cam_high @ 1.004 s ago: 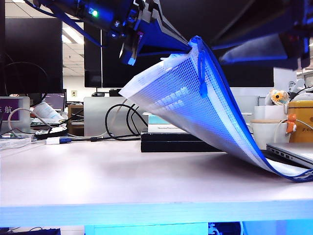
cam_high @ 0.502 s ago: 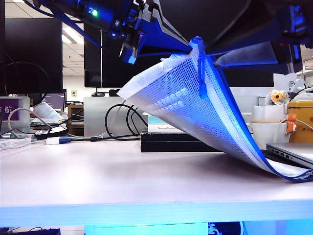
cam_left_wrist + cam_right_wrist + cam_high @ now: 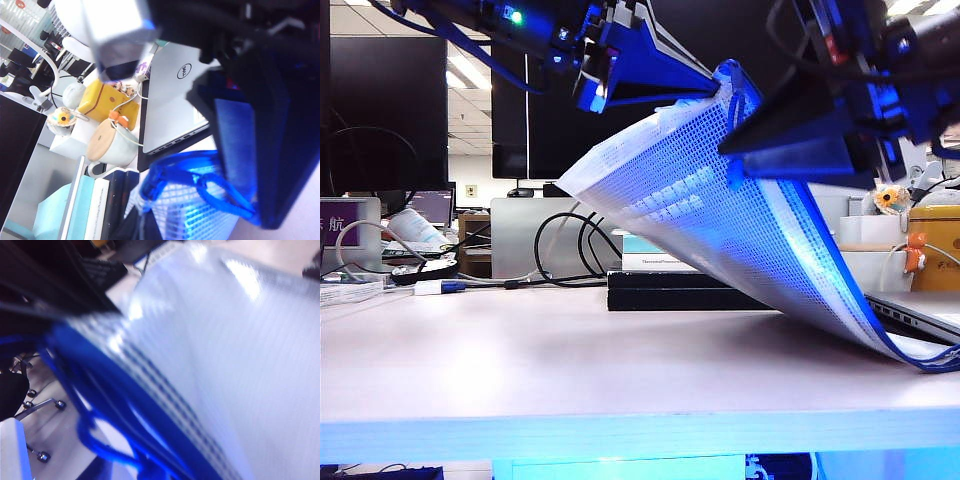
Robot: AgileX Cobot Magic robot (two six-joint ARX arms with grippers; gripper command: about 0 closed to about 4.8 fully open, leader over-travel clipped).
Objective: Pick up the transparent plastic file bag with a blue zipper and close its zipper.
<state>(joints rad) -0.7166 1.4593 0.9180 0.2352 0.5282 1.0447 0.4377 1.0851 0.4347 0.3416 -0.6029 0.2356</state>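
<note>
Since the earlier frame the right hand (image 3: 735, 140) has been brought down and inward from the upper right edge of the exterior view, and it is now set against the raised corner of the transparent plastic file bag (image 3: 720, 215), just where the blue cord pull (image 3: 732, 112) hangs. Its jaws are seen partly parted, but whether the pull is actually pinched between them cannot be told; the right wrist view (image 3: 100, 405) is filled with blurred blue trim and mesh. The left hand (image 3: 705, 90) has barely been moved: it is clamped tight on the top corner of the bag, and that corner is held high above the table (image 3: 570, 370).

From that grip the bag is draped downward to the right, its mesh face turned to the camera, and its far end is rested on the table in front of the laptop (image 3: 920, 315) at the table's right edge. The zipper (image 3: 850, 290) is seen as a dark blue strip along the bag's upper-right edge.

Behind, stacked books (image 3: 670, 290) are left untouched.

The pick-up is judged done; the closing step is just being opened. Next, a firm pinch on the pull is called for, then a steady draw along the blue strip while the corner is held taut by the left hand.
</note>
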